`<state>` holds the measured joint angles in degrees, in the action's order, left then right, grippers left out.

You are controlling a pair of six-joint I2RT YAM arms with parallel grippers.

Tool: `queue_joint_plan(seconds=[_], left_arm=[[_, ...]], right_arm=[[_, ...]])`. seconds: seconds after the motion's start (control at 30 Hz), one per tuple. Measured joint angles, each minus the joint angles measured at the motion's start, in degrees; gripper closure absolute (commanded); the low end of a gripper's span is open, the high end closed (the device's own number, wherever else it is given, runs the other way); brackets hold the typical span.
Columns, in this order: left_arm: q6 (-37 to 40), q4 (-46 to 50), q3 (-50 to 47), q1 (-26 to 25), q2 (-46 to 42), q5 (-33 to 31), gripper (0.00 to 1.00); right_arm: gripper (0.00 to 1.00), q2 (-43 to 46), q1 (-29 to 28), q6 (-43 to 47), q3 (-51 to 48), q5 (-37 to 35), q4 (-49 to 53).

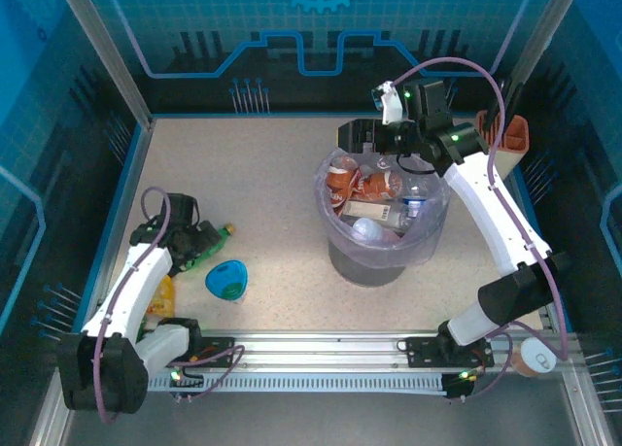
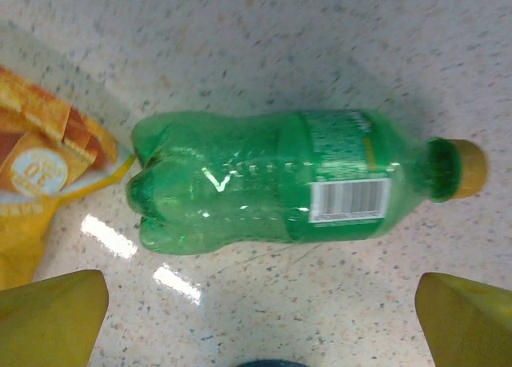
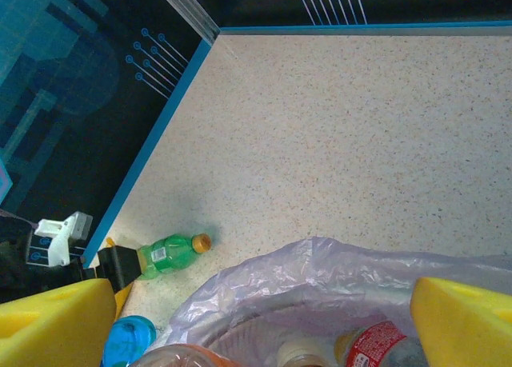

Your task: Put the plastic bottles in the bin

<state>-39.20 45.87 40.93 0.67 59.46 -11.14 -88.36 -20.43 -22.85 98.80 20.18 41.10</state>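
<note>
The green bottle (image 2: 272, 179) lies on its side near the left edge of the tabletop (image 1: 262, 174). The left gripper (image 2: 260, 319) hangs straight above it, spread wide and empty. The bottle's long axis runs finger to finger, so a wrist turn looks needed. The right gripper (image 3: 256, 327) hangs released and empty over the bin (image 1: 326, 198), well apart.

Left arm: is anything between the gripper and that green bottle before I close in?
Nothing visible. The left gripper is open above the green bottle, which lies on its side on the table. A yellow snack packet lies beside the bottle's base, not over it.
</note>
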Motion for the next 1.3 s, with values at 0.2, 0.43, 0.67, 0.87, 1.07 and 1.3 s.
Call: queue_joint_plan(seconds=[0.2,0.43,0.67,0.87,1.07,1.3], left_arm=[[-3.0,-5.1,-1.9,0.3,3.5,1.0,0.01],[-4.1,-13.0,-1.7,-0.8,10.4,4.0,0.01],[-1.2,-14.5,6.4,-4.3,15.8,3.2,0.01],[11.3,-10.5,13.2,-4.6,15.1,-0.2,0.01],[30.7,-6.8,22.2,-2.6,21.6,-0.4,0.01],[42.1,-9.0,23.1,4.3,36.2,-0.6,0.01]], right_arm=[[0.05,0.2,0.3,0.0,-0.4,0.2,-0.4],[0.05,0.7,0.6,0.0,-1.7,0.5,-1.4],[0.05,0.7,0.6,-0.2,-1.7,1.0,-2.2],[0.05,0.7,0.6,-0.2,-1.7,1.1,-2.1],[0.05,0.7,0.6,-0.3,-1.7,1.3,-2.2],[0.05,1.0,0.7,-0.4,-1.7,1.2,-2.0]])
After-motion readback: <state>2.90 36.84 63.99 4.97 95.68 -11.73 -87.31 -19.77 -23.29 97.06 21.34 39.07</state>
